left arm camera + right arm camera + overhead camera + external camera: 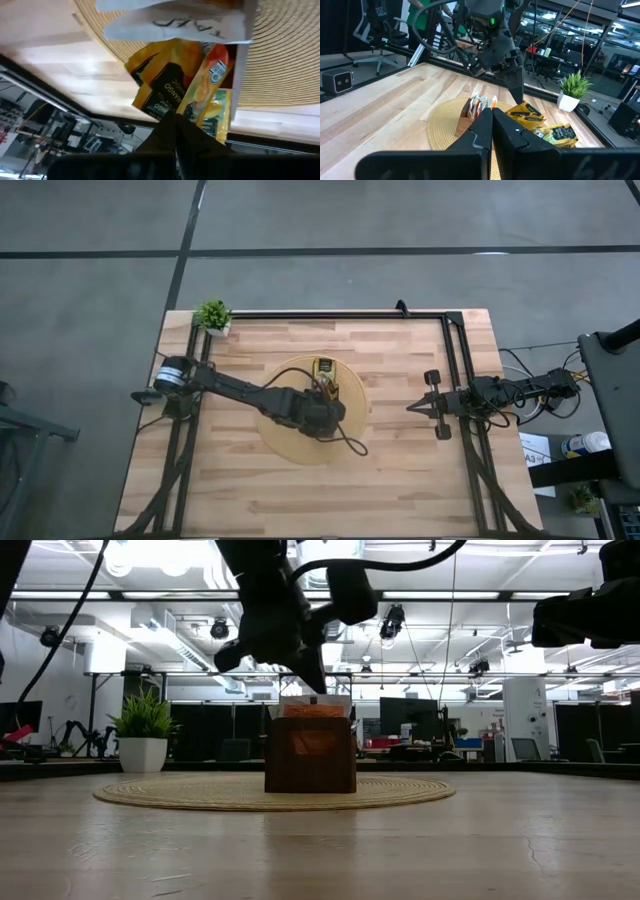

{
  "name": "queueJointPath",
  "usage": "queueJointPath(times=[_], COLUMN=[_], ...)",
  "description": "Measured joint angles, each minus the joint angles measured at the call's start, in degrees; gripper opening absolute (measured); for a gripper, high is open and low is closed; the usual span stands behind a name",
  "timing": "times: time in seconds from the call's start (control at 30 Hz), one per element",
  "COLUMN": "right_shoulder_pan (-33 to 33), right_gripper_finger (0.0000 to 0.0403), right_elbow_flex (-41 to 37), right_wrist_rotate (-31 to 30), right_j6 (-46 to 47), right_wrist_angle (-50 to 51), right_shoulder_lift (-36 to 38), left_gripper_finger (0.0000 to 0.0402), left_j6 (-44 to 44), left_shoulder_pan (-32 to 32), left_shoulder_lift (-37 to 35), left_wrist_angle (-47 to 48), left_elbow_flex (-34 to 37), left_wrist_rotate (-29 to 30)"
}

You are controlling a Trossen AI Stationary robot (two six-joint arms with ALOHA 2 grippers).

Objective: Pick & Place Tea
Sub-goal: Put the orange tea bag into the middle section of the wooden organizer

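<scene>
Looking straight down, the left arm reaches from the table's left edge over the round woven disc (300, 442) at the middle of the wooden table (240, 490). The left gripper (326, 392) sits above the far part of the disc, just beside the narrow brown box (323, 370) holding tea sachets (323, 364). The right gripper (413, 407) waits near the right edge, well apart from the disc, pointing left with its fingers pressed together. A small potted plant (212, 316) stands at the far left corner.

From table height, the brown box (310, 754) stands upright on the woven disc (200, 794), with orange sachets (314, 711) showing above its rim. The left gripper (312, 678) hangs just over the box, fingers narrowed to a point, holding nothing that can be seen. The potted plant (144, 730) stands to the left, beyond the disc.

In the left wrist view, the dark fingers (172, 135) meet with no gap between them. Just beyond them lie yellow, dark and orange tea sachets (172, 80) fanned out of the box, with the woven disc (285, 65) and table (50, 45) behind. Whether the fingertips touch a sachet cannot be told.

In the right wrist view, the right gripper's own fingers (492, 127) are closed and empty. Farther off, the left gripper (517, 92) points down beside the box of sachets (479, 107) on the disc (442, 125); more yellow and green sachets (545, 125) stick out at the box's far end, nearer the plant (572, 90).
</scene>
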State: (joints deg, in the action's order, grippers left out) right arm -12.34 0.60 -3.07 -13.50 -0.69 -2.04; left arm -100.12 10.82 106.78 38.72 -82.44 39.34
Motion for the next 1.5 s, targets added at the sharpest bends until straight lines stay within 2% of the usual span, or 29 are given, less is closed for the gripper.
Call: queueJointPath(times=[0.2, 0.47, 0.63, 0.87, 1.0, 1.1, 1.17, 1.23, 1.37, 1.43, 1.5], right_shoulder_pan=[0.0, 0.0, 0.0, 0.0, 0.0, 0.0, 0.0, 0.0, 0.0, 0.0, 0.0], right_gripper_finger=[0.0009, 0.0008, 0.0008, 0.0008, 0.0009, 0.0008, 0.0008, 0.0008, 0.0008, 0.0008, 0.0008], right_elbow_flex=[0.0, 0.0, 0.01, 0.0, 0.02, 0.01, 0.0, 0.01, 0.0, 0.0, 0.01], right_wrist_rotate=[0.0, 0.0, 0.0, 0.0, 0.0, 0.0, 0.0, 0.0, 0.0, 0.0, -0.01], right_j6=[0.0, 0.0, 0.0, 0.0, 0.0, 0.0, 0.0, 0.0, 0.0, 0.0, 0.0], right_wrist_angle=[0.0, 0.0, 0.0, 0.0, 0.0, 0.0, 0.0, 0.0, 0.0, 0.0, 0.0], right_shoulder_lift=[0.01, 0.01, 0.02, 0.01, 0.02, 0.02, 0.02, 0.0, 0.02, 0.0, 0.0], left_gripper_finger=[0.0, 0.0015, 0.0066, 0.0168, 0.0215, 0.0226, 0.0224, 0.0219, 0.0203, 0.0195, 0.0182], left_j6=[1.48, 7.28, 10.22, 16.3, 21.39, 29.08, 37.18, 46.08, 63.9, 73.0, 79.58], left_shoulder_pan=[-0.23, -0.37, 0.1, 0.71, 1.08, 0.29, -0.77, -2.05, -5.54, -7.76, -9.44], left_shoulder_lift=[-0.04, -0.02, -0.02, -0.02, -0.02, -0.04, -0.11, -0.19, -0.22, -0.29, -0.33], left_wrist_angle=[-1.16, -0.82, -0.54, 0.16, 0.26, 3.7, 9.83, 13.86, 18.17, 18.4, 18.42], left_elbow_flex=[0.41, 0.07, -1.03, -3.49, -5.92, -8.85, -11.97, -15.15, -19.85, -20.69, -20.21], left_wrist_rotate=[-2.64, -2.43, -4.11, -4.68, -0.51, 2.09, -1.22, -7.02, -22.15, -31.09, -37.49])
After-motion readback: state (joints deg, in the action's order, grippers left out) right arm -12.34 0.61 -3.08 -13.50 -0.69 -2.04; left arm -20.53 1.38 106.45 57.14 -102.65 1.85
